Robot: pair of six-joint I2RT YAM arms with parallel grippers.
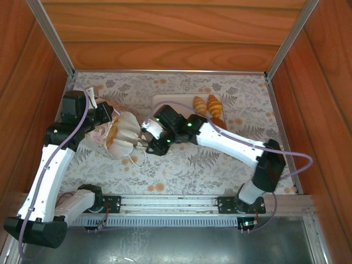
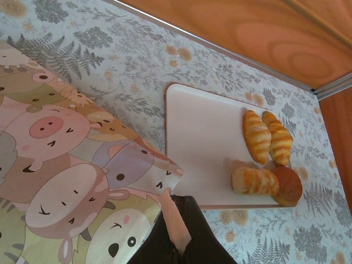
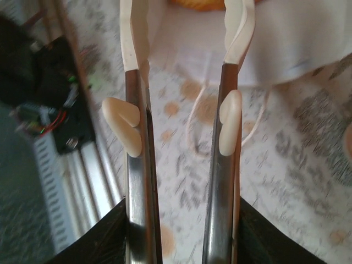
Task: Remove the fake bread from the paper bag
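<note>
So here's what we've got: the small white paper bag [image 1: 129,132] [image 2: 66,165] with the cartoon-animal print is lying on its side on the left half of the fern-and-flower patterned table cover [image 1: 192,162], mouth facing right. The left gripper [image 1: 110,121] [image 2: 176,223] is clenched on the bag's edge at the back, as we see from its wrist view. The right gripper [image 1: 146,134] [image 3: 184,22] has its tips just inside the mouth, jaws partway apart, with a golden toy pastry [image 1: 114,133] [image 3: 201,3] deeper in the bag, ahead of them. It isn't pinching that piece or straddling it. One thin white cord handle [image 1: 137,159] [image 3: 195,126] trails on the cover under the fingers. The rest of the fake bread we can see sits on the pale pink rectangular tray [image 1: 170,103] [image 2: 203,132] just right of the bag: two golden ridged croissants [image 1: 207,104] [image 2: 268,137] side by side, a pale striped roll [image 2: 254,180] touching a dark round bun [image 2: 289,186].
</note>
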